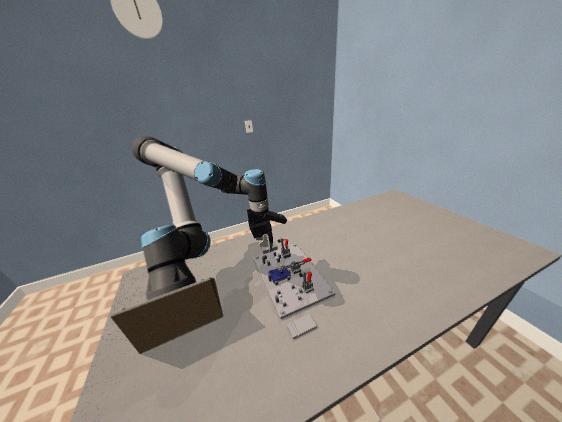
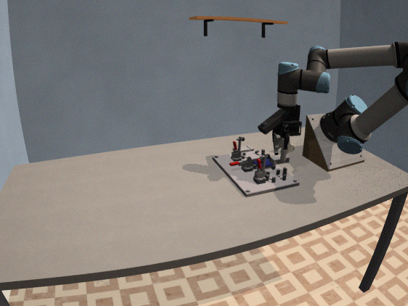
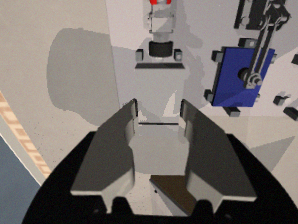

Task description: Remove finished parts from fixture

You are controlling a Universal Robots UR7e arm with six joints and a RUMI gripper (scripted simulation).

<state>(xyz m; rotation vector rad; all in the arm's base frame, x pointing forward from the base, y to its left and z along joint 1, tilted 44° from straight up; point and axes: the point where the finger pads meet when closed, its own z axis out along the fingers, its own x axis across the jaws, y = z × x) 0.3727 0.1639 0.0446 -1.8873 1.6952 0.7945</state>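
A: Hand first. How far open?
B: The black gripper is partly closed, its fingers on opposite sides of a pale grey, slotted rectangular part. I record it as gripped.

A: Its surroundings?
B: It is at one end of the pale grey fixture plate, near a red-handled toggle clamp. The blue rectangular blank sits to one side, under its clamp. Clearance beneath the gripped part: cannot tell. The grey table extends past the plate's edge.

A: Orientation?
B: In the wrist view the gripped part's long axis runs between the fingers, toward that clamp.

A: And the other finished part?
B: The light grey slotted block lies flat on the table, just beside the fixture's opposite end; its long axis is roughly parallel to that edge.
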